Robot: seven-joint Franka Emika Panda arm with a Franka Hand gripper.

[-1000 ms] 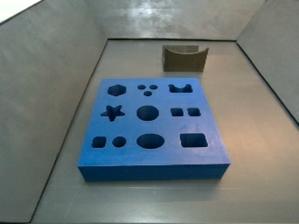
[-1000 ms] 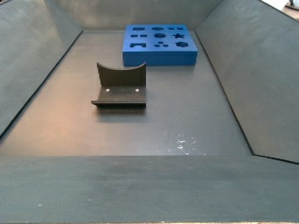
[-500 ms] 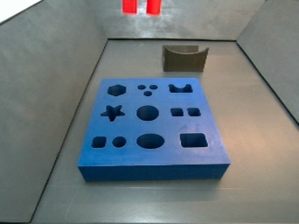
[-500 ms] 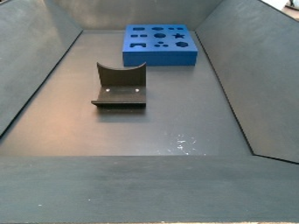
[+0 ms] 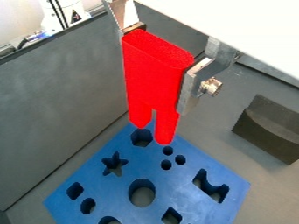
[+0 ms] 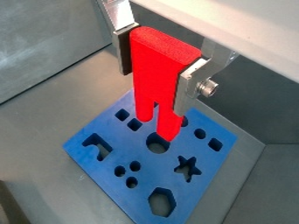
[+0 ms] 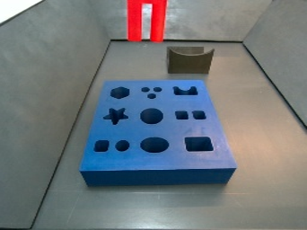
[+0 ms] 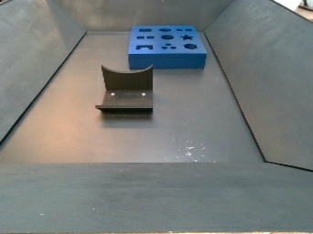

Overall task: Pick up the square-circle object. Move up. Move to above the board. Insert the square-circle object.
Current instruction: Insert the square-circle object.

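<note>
My gripper [image 5: 158, 52] is shut on the square-circle object [image 5: 152, 83], a bright red upright block with two legs split by a slot. Its silver fingers [image 5: 198, 74] clamp the block's upper sides in both wrist views; the gripper [image 6: 158, 57] holds the block [image 6: 158, 83] legs down, high over the board [image 6: 211, 179]. The board [image 7: 156, 175] is a flat blue slab with star, circle, square and hexagon holes. In a side view only the red block [image 7: 145, 20] shows, hanging at the frame's upper edge; the gripper is out of that view. The board also shows far back [image 8: 167, 57].
The fixture [image 8: 126, 89] [image 7: 188, 59], a dark L-shaped bracket on a base plate, stands on the grey floor apart from the board; it also shows behind the board and beside it [image 5: 271, 127]. Sloping grey walls enclose the floor on all sides.
The red block has come down into a side view: absent a second ago, only its leg tips half a second ago, now most of its legs show. Board and fixture have not moved.
</note>
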